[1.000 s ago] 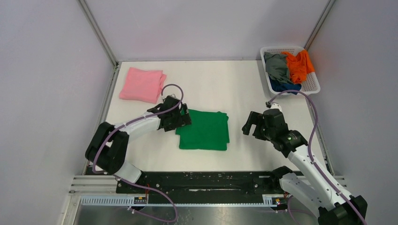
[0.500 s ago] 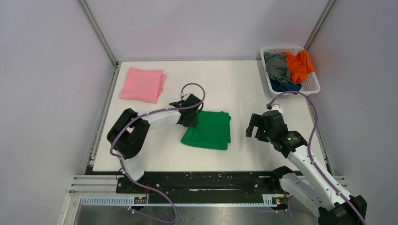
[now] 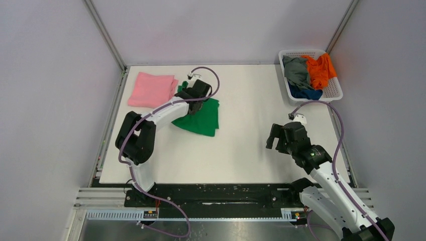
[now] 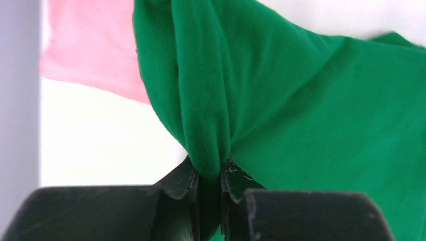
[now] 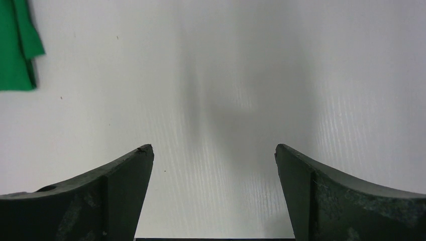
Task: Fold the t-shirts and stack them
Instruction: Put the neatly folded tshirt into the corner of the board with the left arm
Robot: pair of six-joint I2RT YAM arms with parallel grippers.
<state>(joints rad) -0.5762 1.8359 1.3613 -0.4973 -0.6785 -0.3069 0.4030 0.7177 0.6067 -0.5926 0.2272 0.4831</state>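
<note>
While the green t-shirt (image 3: 205, 116) is clamped by the left gripper (image 4: 207, 173) at upper left, just beside the pink t-shirt (image 3: 150, 90), the right gripper (image 5: 213, 153) is held wide open.

Soft matt knit green t-shirt (image 4: 301, 115), matt white table (image 3: 251, 100), slatted plastic basket (image 3: 333, 93)

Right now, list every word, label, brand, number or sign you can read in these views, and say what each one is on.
No readable text in any view.
The green t-shirt, the pink t-shirt and the white basket: plain, with no print or label showing.
The black base rail: its small fittings are too small to read.
</note>
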